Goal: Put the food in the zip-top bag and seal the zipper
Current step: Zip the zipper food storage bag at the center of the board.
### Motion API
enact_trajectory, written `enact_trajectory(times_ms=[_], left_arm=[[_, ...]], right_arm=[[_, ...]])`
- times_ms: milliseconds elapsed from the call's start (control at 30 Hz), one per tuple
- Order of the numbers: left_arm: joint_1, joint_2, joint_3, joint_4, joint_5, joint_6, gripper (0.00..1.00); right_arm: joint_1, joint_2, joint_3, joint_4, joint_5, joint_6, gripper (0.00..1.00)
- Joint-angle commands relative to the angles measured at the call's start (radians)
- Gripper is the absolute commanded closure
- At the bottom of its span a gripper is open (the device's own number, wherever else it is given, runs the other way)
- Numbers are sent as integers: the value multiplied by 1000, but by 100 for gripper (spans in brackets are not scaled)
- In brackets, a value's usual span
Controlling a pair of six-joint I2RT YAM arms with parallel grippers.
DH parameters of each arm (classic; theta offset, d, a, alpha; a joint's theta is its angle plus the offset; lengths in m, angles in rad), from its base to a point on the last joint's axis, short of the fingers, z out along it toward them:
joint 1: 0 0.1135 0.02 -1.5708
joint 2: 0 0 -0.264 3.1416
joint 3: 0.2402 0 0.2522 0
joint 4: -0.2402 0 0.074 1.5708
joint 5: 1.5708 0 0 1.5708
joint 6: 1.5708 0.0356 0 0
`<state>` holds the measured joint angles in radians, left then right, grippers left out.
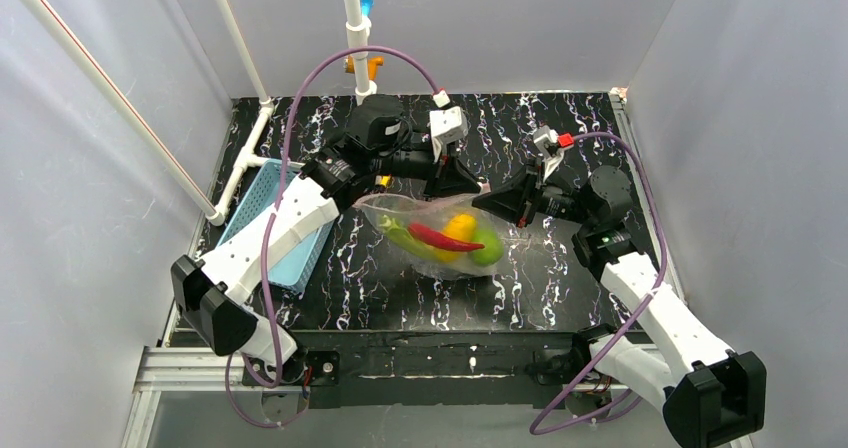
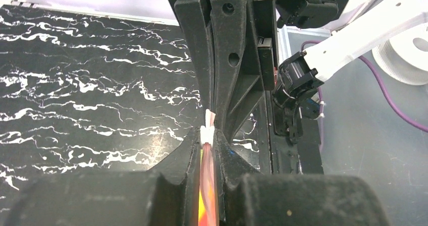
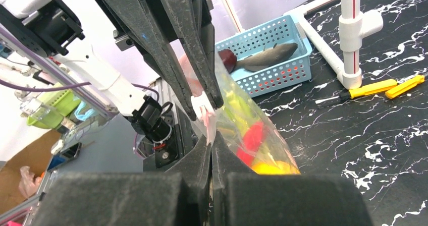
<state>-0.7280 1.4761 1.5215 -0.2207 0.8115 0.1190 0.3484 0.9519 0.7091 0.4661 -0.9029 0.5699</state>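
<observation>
The zip-top bag (image 1: 447, 266) lay mid-table (image 1: 400, 303) between the arms, with the red chili (image 1: 440, 236), yellow fruit (image 1: 462, 224) and green apple (image 1: 489, 253) inside. The left gripper (image 2: 208, 144) was pinched tight on the zipper (image 2: 208, 195). The right gripper (image 3: 211, 144) clamped the same strip just beside it, the two sets of tips almost meeting. The grey fish (image 3: 267, 54) sat in the blue basket (image 3: 282, 74).

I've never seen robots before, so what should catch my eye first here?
The clear bag at the table's centre, bright with a red chili, yellow fruit and green apple. Both the left gripper and right gripper pinch its pink zipper. A grey fish lies in the blue basket at left.
</observation>
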Motion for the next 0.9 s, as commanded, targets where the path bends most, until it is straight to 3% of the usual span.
enact_trajectory(times_ms=[0, 300, 500, 867], left_arm=[[27, -95, 18, -102, -74, -48, 100], [65, -177, -37, -157, -99, -88, 100], [73, -249, -74, -187, -91, -92, 100], [101, -429, -247, -290, -213, -54, 100]], right_arm=[[-4, -38, -8, 147, 107, 78, 99], [-5, -44, -57, 233, 164, 151, 99], [-5, -70, -60, 171, 229, 126, 99], [-4, -111, -84, 54, 423, 93, 99]])
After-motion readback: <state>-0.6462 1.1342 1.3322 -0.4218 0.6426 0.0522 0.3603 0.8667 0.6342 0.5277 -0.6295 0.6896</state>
